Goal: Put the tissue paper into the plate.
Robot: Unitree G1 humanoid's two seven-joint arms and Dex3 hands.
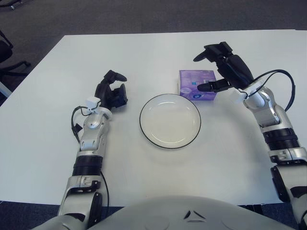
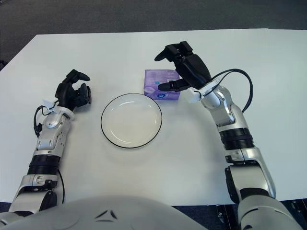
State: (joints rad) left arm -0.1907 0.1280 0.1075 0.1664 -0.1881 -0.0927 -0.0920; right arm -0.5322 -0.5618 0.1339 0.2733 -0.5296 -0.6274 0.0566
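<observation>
Clearly sitting on the desk, the tissue pack, just beyond the far right edge of the plate and touching it in view. Hovering at the pack's right side, the right hand, fingers spread wide and holding nothing: one finger reaching out above and behind the pack, another pointing leftward across its near right corner, whether touching the wrapper not being possible to tell. Lying to the left of that hand, then, the pack, with the plate further left and nearer the robot. Looking close to square from above, the pack, so no long axis worth aligning to. Showing well left of the plate, the left hand, fingers curled loosely around nothing and idle, far from the pack with the whole plate between. Falling to the right hand, judging by nearness: closing in on the pack from its right, then carrying it left and toward the body over the rim. Still lying bare, the plate, so the task not yet begun in earnest.
</observation>
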